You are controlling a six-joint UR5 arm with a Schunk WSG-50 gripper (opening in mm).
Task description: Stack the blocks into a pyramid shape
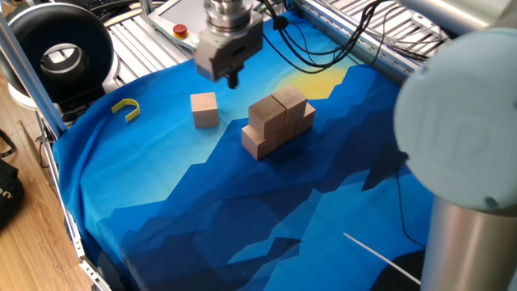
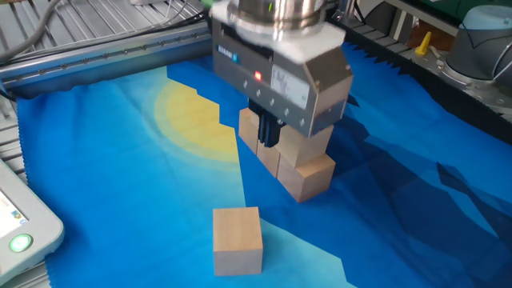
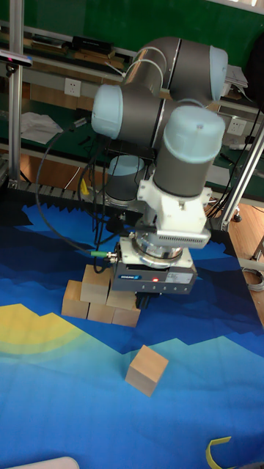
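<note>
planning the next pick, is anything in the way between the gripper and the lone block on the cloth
Nothing visible does. The gripper hangs in the air between the stack and the lone block, which sits alone on bare cloth; the yellow hook lies well off to the side.

Your arm reaches in from the far side of the table, its wrist pointing straight down. The gripper (image 1: 233, 80) hangs in the air with its dark fingers (image 2: 269, 130) pointing down, close together and holding nothing. A red light glows on the gripper's grey body. In the tall fixed view, the arm's grey joints with pale blue caps fold above the gripper (image 3: 152, 298).
</note>
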